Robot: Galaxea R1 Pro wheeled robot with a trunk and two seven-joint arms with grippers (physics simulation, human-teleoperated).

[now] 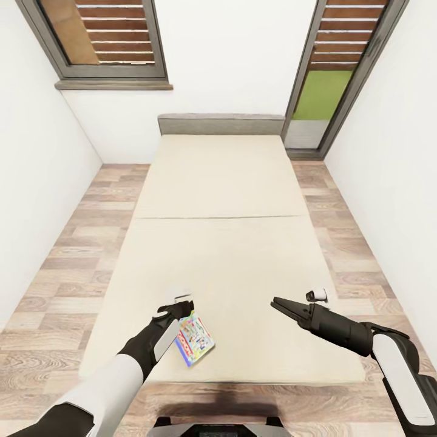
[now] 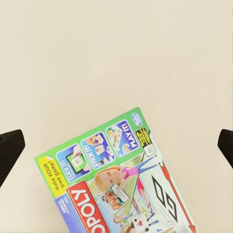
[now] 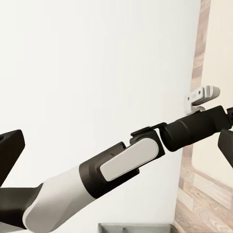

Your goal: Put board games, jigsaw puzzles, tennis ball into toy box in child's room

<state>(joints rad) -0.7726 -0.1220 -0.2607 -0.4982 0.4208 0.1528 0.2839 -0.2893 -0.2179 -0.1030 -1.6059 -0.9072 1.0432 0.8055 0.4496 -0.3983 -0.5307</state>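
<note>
Between the two windows stands the bed [image 1: 218, 243], its beige mattress wide. Near its foot edge lies one board game [image 1: 194, 338], flat, under the released left end effector [image 1: 176, 308]. Right end effector [image 1: 285, 306] hovers released, empty.

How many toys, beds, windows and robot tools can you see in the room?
Colourful flat rectangular board game box lying on the bed: 1
Long low bed with plain beige mattress: 1
Tall dark-framed windows: 2
Black robot tools, left tool and right tool: 2
Total: 6
</note>
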